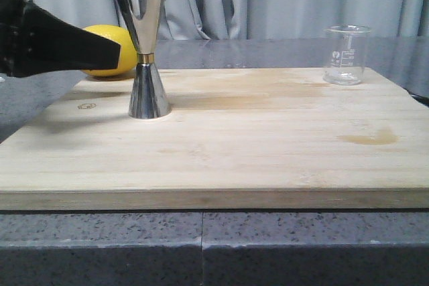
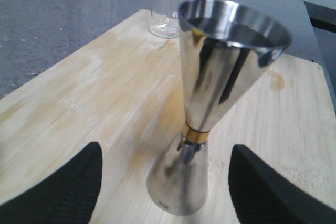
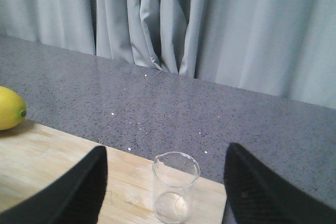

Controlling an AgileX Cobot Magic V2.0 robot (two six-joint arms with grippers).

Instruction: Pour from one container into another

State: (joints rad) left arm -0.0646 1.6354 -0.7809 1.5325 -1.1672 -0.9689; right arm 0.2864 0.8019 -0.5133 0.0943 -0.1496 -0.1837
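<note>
Since both pincers are spread wide with nothing in them, this looks to me like the lining-up stage, before any actual pouring. The left pincer (image 2: 164, 182) has its fingers apart just short of the jigger (image 2: 210, 103), which stands upright ahead of them on the wooden board (image 1: 268, 145), wide cup up, gold band at the waist roughly level with the pads; neither finger seems to touch the steel yet. My guess is it's there to steady the jigger so it doesn't tip when liquid comes in, since that narrow foot looks wobbly. The right pincer (image 3: 165, 182) is likewise released, with the glass beaker (image 3: 176, 184) sitting upright between its fingers, just ahead of them, near the board's far edge, well apart from the jigger. It looks basically empty to me, though clear liquid would be hard to spot. There's a lemon (image 1: 110, 50) on the board beyond the left pincer, behind the jigger, just hanging out. Next move probably needs a gentle close on the beaker, glass being slippery.
</note>
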